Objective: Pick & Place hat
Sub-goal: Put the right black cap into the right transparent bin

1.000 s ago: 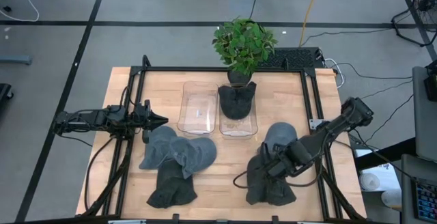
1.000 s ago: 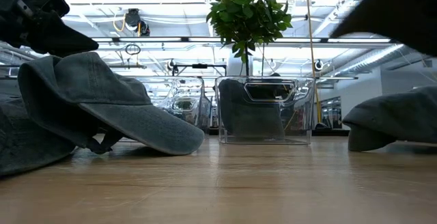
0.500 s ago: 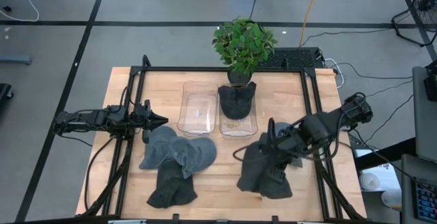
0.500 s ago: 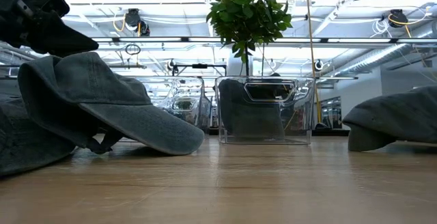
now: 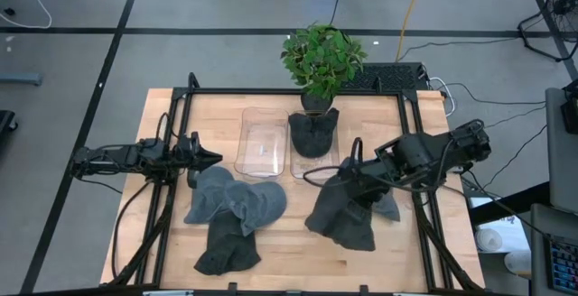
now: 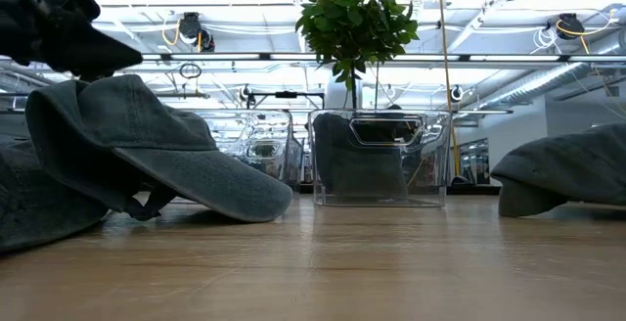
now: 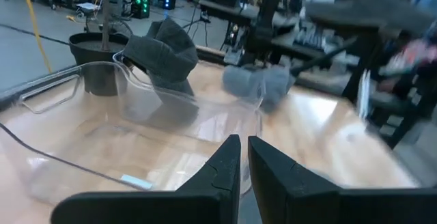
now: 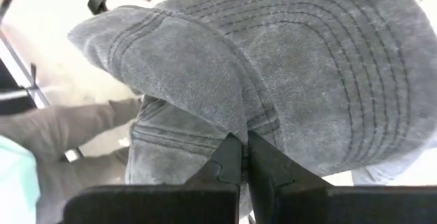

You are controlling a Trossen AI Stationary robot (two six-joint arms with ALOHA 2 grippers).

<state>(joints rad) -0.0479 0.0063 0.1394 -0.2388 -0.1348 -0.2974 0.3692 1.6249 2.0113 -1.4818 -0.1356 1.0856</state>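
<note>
Right gripper (image 5: pixel 354 186) clamped on gray hat (image 5: pixel 343 213), lifted clear of table. Carry step; next calls for lowering it into a bin (image 5: pixel 263 142).

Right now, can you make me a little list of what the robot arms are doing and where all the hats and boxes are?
right gripper: shut on lifted hat, right of table middle
left gripper: shut, holds nothing, waits at left edge
right bin: clear, one hat inside
left bin: clear, no hat in it
hat pile: lying on table, left front
spare hat: under right arm, on table
plant: behind bins, at far edge
</note>
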